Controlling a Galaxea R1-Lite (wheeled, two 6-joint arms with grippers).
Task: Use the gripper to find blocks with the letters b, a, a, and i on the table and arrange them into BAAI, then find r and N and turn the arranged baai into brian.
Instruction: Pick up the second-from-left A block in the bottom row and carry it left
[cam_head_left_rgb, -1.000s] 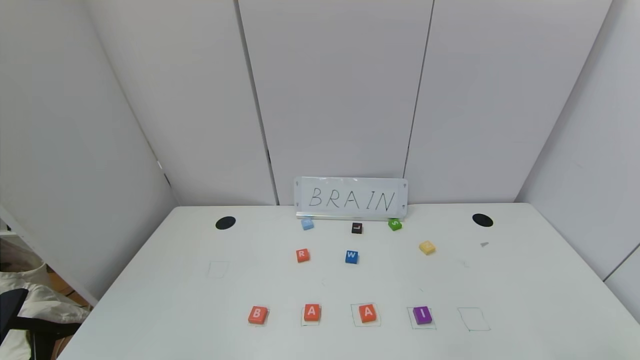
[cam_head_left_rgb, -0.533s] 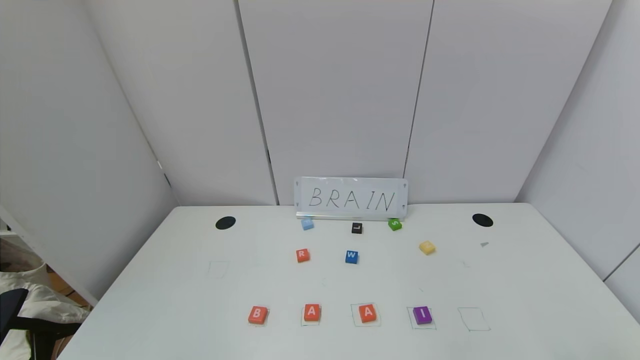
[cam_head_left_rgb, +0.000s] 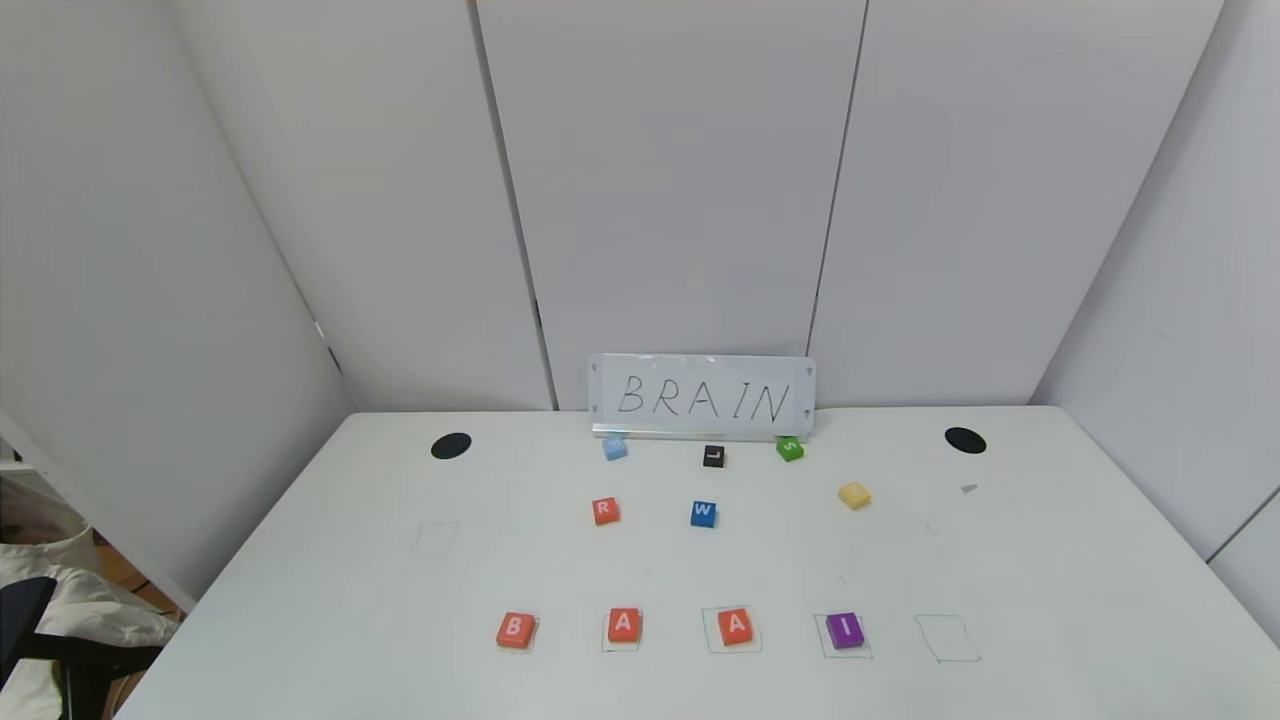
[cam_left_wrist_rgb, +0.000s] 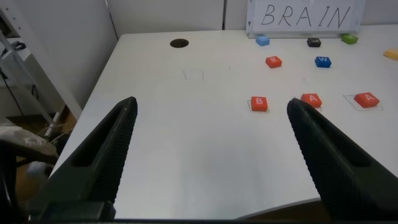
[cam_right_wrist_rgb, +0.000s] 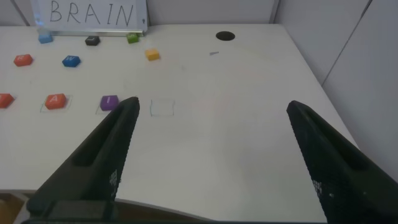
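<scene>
On the white table (cam_head_left_rgb: 1050, 560) a front row reads B (cam_head_left_rgb: 515, 630), A (cam_head_left_rgb: 624, 625), A (cam_head_left_rgb: 736, 626), I (cam_head_left_rgb: 845, 630). The orange-red R block (cam_head_left_rgb: 604, 511) lies behind them, left of the blue W block (cam_head_left_rgb: 703, 514). The yellow N block (cam_head_left_rgb: 854, 494) lies at the back right. Neither arm shows in the head view. My left gripper (cam_left_wrist_rgb: 211, 109) is open and empty, held back over the table's front left, with the B block (cam_left_wrist_rgb: 259, 103) ahead. My right gripper (cam_right_wrist_rgb: 211, 109) is open and empty over the front right, with the I block (cam_right_wrist_rgb: 109, 102) ahead.
A sign reading BRAIN (cam_head_left_rgb: 702, 397) stands at the back. In front of it lie a light-blue block (cam_head_left_rgb: 615, 448), a black L block (cam_head_left_rgb: 713, 457) and a green S block (cam_head_left_rgb: 790, 449). An empty drawn square (cam_head_left_rgb: 947, 638) lies right of I. Two black holes (cam_head_left_rgb: 451, 445) (cam_head_left_rgb: 965, 440) sit at the back.
</scene>
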